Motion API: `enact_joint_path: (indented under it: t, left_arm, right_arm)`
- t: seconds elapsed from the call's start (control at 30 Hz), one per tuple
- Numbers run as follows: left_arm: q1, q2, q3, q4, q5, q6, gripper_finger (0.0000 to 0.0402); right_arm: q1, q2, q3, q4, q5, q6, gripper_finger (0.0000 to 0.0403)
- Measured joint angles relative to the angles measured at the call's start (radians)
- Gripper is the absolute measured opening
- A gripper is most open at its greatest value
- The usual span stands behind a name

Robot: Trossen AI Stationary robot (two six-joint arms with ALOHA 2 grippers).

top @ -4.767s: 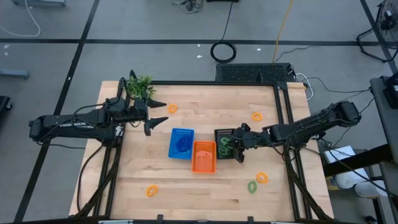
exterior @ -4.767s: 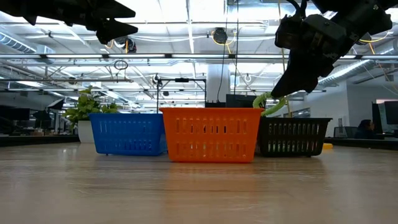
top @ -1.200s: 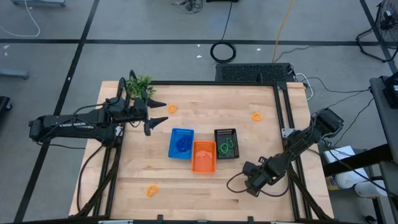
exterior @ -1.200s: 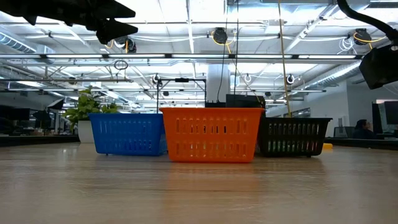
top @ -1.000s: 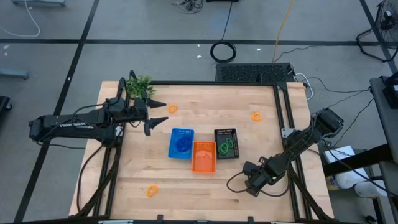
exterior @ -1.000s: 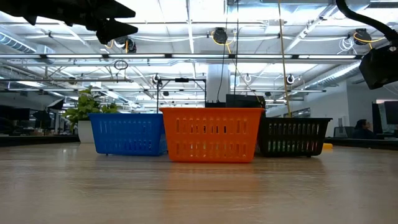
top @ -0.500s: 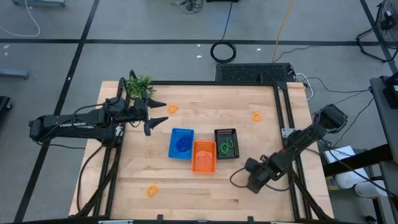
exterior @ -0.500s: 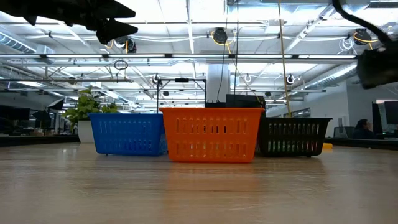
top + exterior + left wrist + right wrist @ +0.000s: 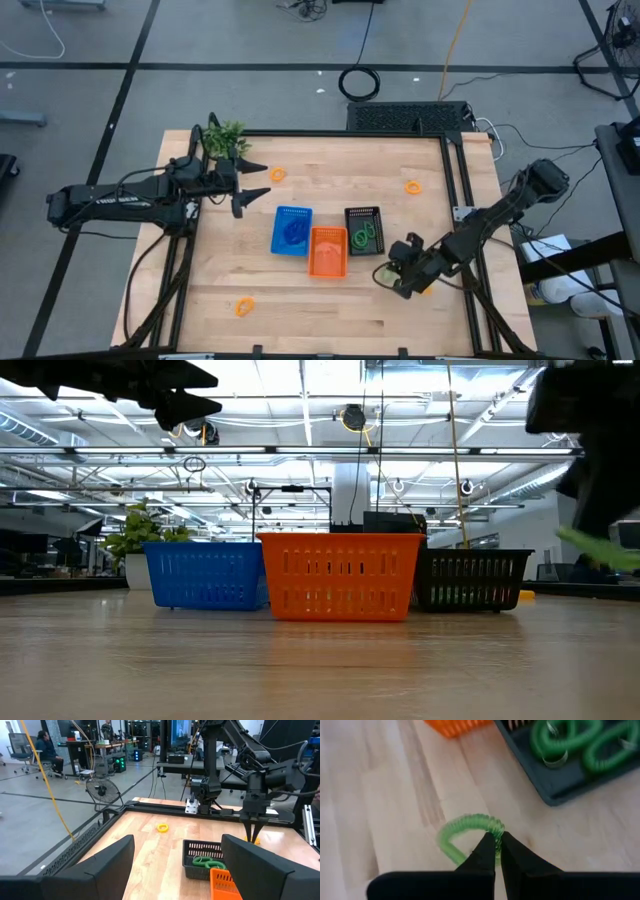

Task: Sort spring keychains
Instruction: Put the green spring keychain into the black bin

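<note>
Right gripper [image 9: 495, 851] fingers pinched together, arm stretched low over table's near right part; left gripper [image 9: 262, 180] fingers spread wide, arm waiting extended over table's far left part

Light wooden table [image 9: 330, 300], blue basket [image 9: 292, 230], orange basket [image 9: 328, 251] and black basket [image 9: 364, 231] close together in the middle, orange spring keychains [image 9: 244, 306] lying apart, green plant sprig [image 9: 225, 137] at a far corner

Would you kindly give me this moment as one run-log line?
right gripper: shut on green keychain, lifted near black basket | left gripper: open, waiting by plant sprig | orange keychains still loose on table
</note>
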Motion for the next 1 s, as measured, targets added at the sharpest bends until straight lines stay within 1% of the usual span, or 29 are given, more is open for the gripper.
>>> enact_joint_path:
  t: [0.17, 0.4, 1.0]
  left_arm:
    - [0.000, 0.000, 0.000, 0.005, 0.000, 0.000, 0.0308]
    - [0.000, 0.000, 0.000, 0.005, 0.000, 0.000, 0.0308]
    - [0.000, 0.000, 0.000, 0.005, 0.000, 0.000, 0.0308]
  right_arm:
    - [-0.021, -0.028, 0.001, 0.075, 0.018, -0.114, 0.0001]
    - [-0.064, -0.031, 0.001, 0.147, 0.039, -0.249, 0.0001]
    - [-0.241, -0.033, 0.003, 0.150, 0.031, -0.453, 0.0000]
